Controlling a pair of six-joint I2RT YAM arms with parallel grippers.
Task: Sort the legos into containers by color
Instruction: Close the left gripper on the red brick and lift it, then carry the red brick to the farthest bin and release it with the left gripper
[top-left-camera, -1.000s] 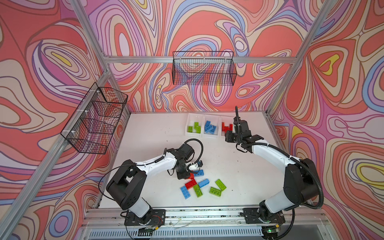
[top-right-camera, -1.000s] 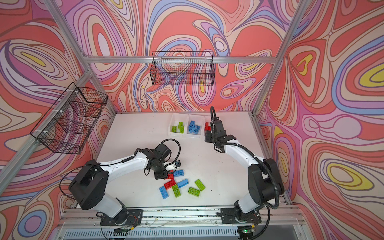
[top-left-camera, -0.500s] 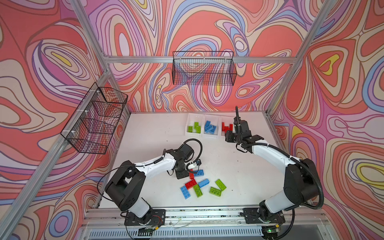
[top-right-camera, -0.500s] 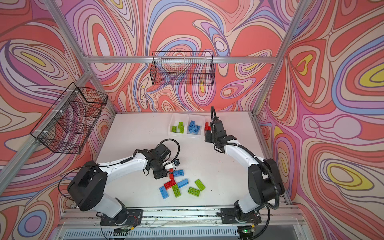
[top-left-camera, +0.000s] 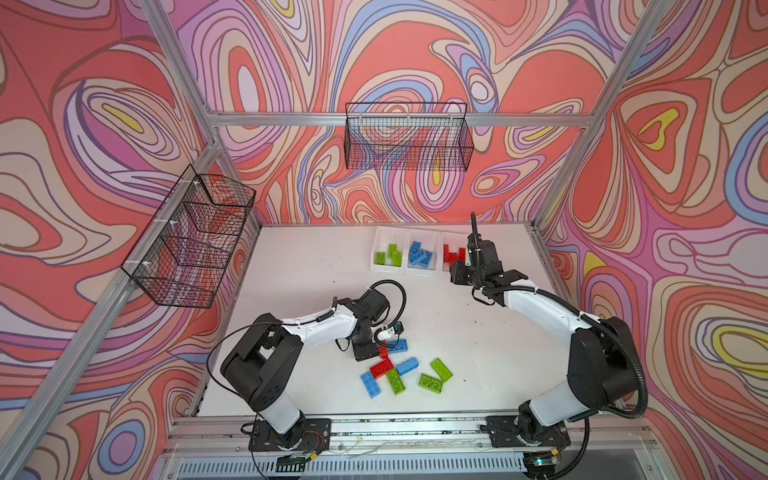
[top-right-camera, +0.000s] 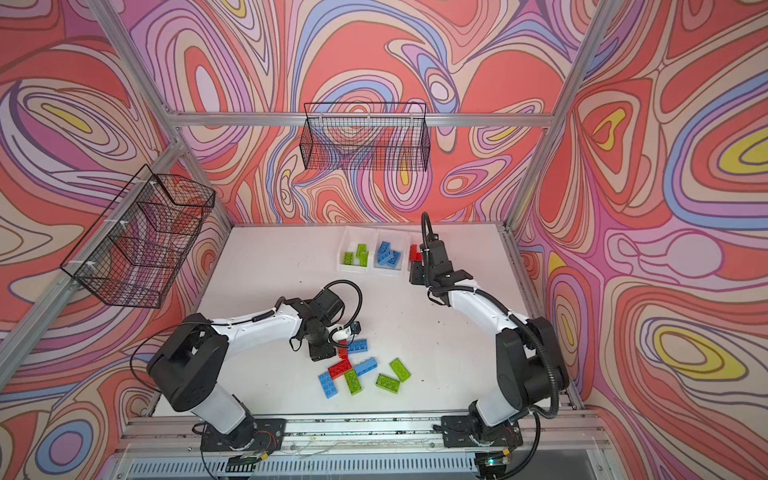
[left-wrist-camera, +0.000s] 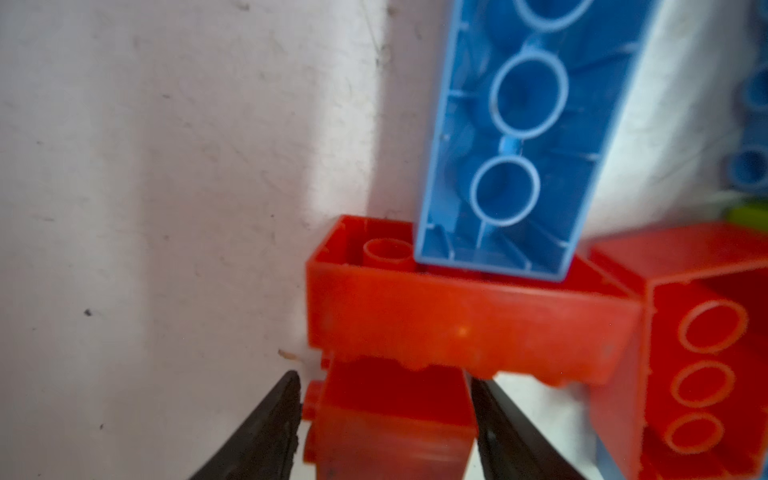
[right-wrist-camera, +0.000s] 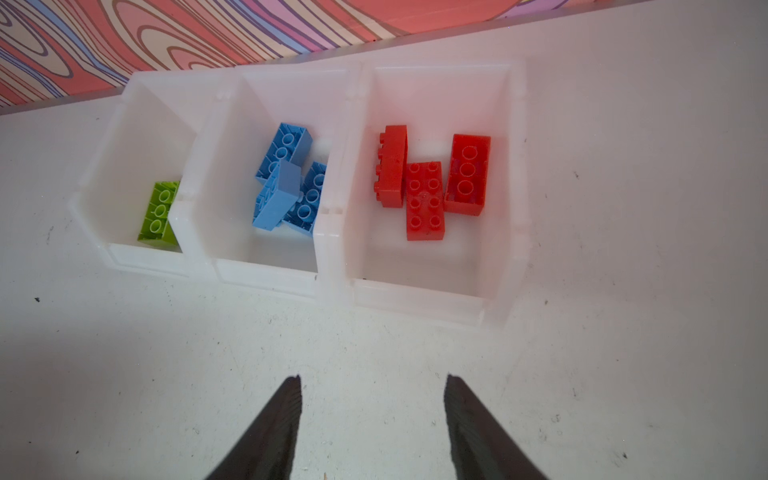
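Note:
Loose legos lie in a pile at the table's front middle: red (top-left-camera: 381, 368), blue (top-left-camera: 407, 365) and green (top-left-camera: 431, 382) ones. My left gripper (top-left-camera: 379, 353) is down at the pile's far-left edge. Its fingers (left-wrist-camera: 266, 436) stand against both sides of a red lego (left-wrist-camera: 395, 415) lying on its side. A second red lego (left-wrist-camera: 457, 320) lies across that one, with an upturned blue lego (left-wrist-camera: 511, 137) leaning on it. The containers (right-wrist-camera: 419, 299) hold green (right-wrist-camera: 160, 212), blue (right-wrist-camera: 286, 183) and red (right-wrist-camera: 424, 199) legos, one colour each. My right gripper (right-wrist-camera: 372, 378) hangs open and empty over bare table in front of them.
Two black wire baskets hang on the walls, one at the back (top-left-camera: 409, 141) and one on the left (top-left-camera: 189, 241). Aluminium frame posts stand at the table's corners. A rail (top-left-camera: 395, 428) runs along the front edge with both arm bases on it.
The left gripper's jaws have widened and now sit around the red lego at the pile's edge. The right arm has stayed still.

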